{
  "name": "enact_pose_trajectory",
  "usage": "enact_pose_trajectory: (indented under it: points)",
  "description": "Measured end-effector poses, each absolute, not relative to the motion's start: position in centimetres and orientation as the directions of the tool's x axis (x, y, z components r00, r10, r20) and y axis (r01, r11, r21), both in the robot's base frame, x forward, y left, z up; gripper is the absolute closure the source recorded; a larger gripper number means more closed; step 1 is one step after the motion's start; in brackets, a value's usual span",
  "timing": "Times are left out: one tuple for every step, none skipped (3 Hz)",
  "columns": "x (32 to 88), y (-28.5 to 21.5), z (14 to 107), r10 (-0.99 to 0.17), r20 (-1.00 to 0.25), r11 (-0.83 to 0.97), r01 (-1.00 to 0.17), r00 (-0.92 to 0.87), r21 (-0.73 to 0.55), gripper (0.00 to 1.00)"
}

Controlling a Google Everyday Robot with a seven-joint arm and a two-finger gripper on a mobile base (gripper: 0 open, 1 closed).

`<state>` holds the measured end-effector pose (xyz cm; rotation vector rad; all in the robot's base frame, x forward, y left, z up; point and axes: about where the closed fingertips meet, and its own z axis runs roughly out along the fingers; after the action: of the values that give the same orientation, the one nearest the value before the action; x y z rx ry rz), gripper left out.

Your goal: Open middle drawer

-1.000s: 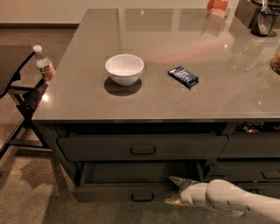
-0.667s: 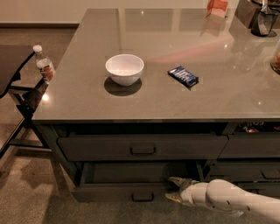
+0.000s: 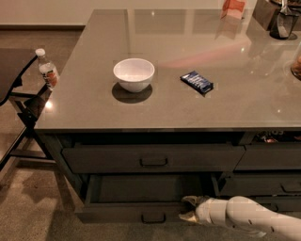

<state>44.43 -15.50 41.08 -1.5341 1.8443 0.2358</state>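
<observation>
Gripper: one pale two-finger gripper [image 3: 187, 208] on a white arm sits lowest and nearest, at the right end of the open drawer's front. It likely sits there to work the panel's edge rather than the handle.
Fingers: two fingers [image 3: 189, 199], spread apart and pinching nothing visible. Whether they touch the front cannot be told.
Middle drawer: one wide dark grey-black drawer with a flat front [image 3: 117, 212] stands pulled out under the counter, its empty inside showing. By this the task looks largely done.
Its handle: one small dark loop handle [image 3: 154, 218] at the front's centre, just left of the gripper and not held.
Upper drawer: one wide dark drawer [image 3: 103, 159] directly above, with its own loop handle, looks closed.
Countertop: one glossy grey slab [image 3: 84, 108] overhangs both drawers.
White round bowl: one [image 3: 134, 74], upright, left of centre.
Blue flat snack packet: one [image 3: 196, 82], well apart from the bowl, to its right.
Clear plastic bottle: one [image 3: 48, 70], white-capped, upright off the counter's left edge.
Orange carton: one [image 3: 233, 7], at the far edge.
</observation>
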Motion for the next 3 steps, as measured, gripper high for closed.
enact_pose_trajectory:
  points:
    - [44.43, -15.50, 41.42, -0.784, -0.619, 0.277, -0.915, -0.038, -0.294, 1.00]
    - [43.52, -15.48, 41.29, -0.780, -0.625, 0.282, -0.913, -0.039, -0.295, 1.00]
    - [43.46, -15.46, 41.54, -0.780, -0.625, 0.282, -0.913, -0.039, -0.295, 1.00]
